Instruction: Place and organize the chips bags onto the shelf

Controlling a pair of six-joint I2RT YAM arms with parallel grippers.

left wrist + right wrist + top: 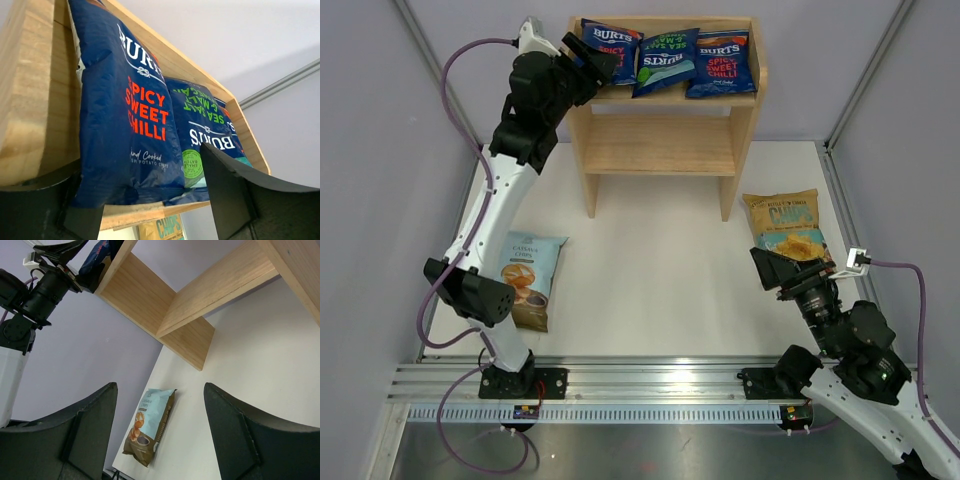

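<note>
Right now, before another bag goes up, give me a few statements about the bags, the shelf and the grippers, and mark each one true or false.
1. The green-labelled bag lies between the left red-labelled bag and the right red-labelled bag on the top tier. True.
2. The yellow bag sits on the lower tier of the shelf. False: it lies on the table, to the right of the shelf.
3. The right gripper holds a bag. False: it is open and empty.
4. The pale blue bag lies on the table's left side. True.
5. The lower tier holds no bag. True.
</note>
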